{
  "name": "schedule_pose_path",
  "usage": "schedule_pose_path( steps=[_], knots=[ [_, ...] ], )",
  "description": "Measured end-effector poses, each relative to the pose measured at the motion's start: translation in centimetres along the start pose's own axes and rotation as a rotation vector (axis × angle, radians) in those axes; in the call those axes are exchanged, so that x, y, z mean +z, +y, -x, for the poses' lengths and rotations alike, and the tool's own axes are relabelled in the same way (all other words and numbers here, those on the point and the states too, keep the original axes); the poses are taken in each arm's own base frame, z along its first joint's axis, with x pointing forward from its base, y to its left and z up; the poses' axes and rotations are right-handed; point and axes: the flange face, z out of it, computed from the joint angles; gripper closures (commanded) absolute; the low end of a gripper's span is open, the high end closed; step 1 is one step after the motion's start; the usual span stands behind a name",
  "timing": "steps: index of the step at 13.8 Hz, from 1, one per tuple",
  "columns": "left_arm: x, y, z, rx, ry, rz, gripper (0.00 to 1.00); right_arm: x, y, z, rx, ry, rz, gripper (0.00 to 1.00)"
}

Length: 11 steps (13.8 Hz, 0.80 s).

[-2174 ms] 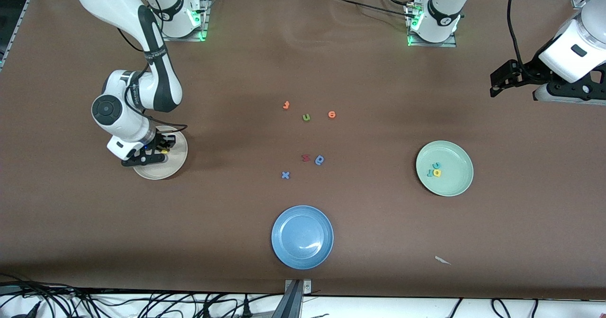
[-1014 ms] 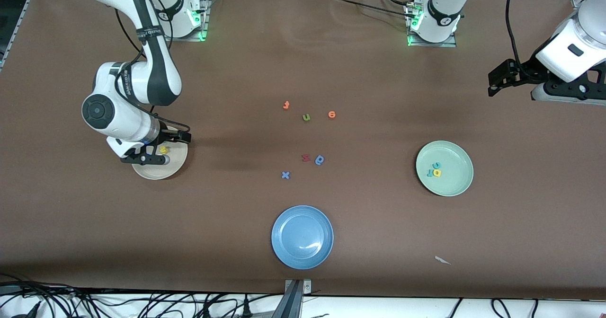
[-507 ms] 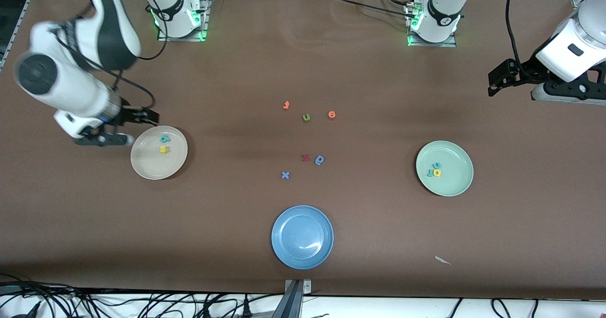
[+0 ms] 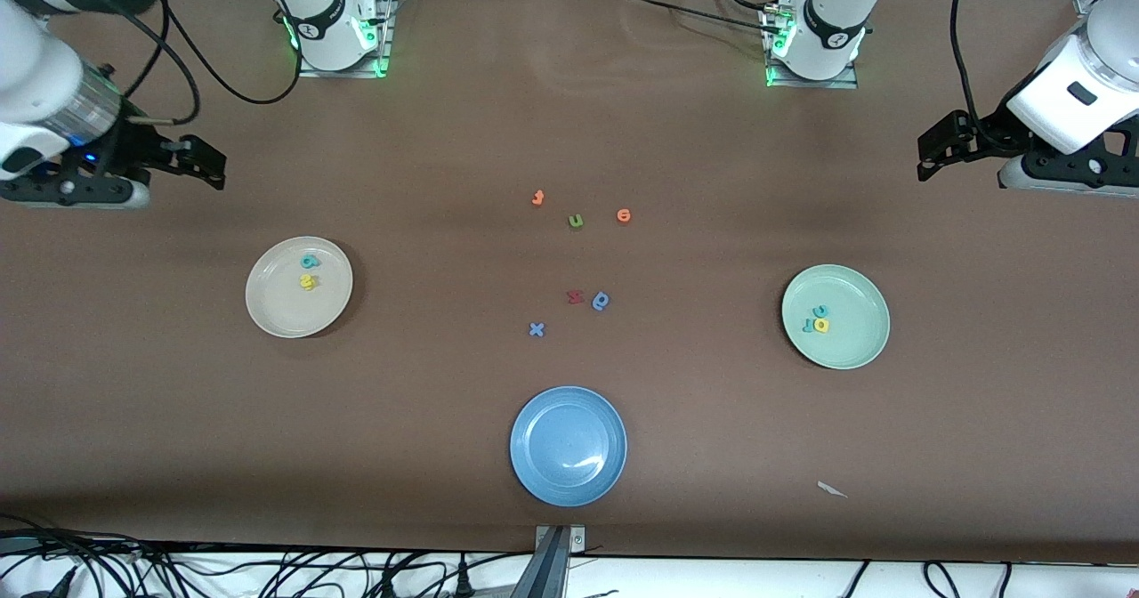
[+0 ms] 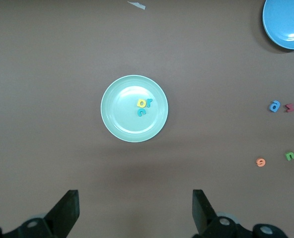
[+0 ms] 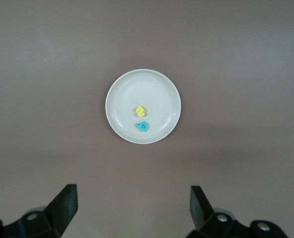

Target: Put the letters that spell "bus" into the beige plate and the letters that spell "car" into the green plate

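Both grippers, right (image 4: pixel 209 164) and left (image 4: pixel 930 155), hang wide open and empty over bare table, while the smooth round beige plate (image 4: pixel 276 313) holds a teal "b" (image 4: pixel 309 262) beside a yellow "s (image 4: pixel 308 282)", and the matching green plate (image 4: pixel 854 344) holds the teal and yellow "car" letters (image 4: pixel 817 319).

We see the beige plate (image 6: pixel 118 89) on brown table (image 6: pixel 246 59), one yellow letter on it, teal "b" (image 6: pixel 142 126) just beside, our right gripper (image 6: pixel 132 208) spread wide.

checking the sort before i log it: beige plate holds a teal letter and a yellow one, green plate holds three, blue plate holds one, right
Not quite: the blue plate holds nothing, as the front view shows. The beige plate does hold a teal letter and a yellow one, and the green plate holds three letters.
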Motion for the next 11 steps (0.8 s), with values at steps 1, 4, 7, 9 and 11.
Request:
schedule_pose_path(
  steps=[1,4,7,9,11],
  knots=[
    [0.0,0.0,0.0,0.000,0.000,0.000,0.00,-1.2,0.3,0.0,0.001,0.018,-0.002,0.00],
    [0.0,0.0,0.0,0.000,0.000,0.000,0.00,-3.1,1.2,0.3,0.009,0.057,-0.006,0.00],
    [0.0,0.0,0.0,0.000,0.000,0.000,0.00,-3.8,1.4,0.6,0.015,0.069,-0.022,0.00],
    [0.0,0.0,0.0,0.000,0.000,0.000,0.00,-3.9,1.5,0.7,0.020,0.069,-0.033,0.00],
    [0.0,0.0,0.0,0.000,0.000,0.000,0.00,-4.0,1.7,0.8,0.029,0.069,-0.056,0.00]
  ],
)
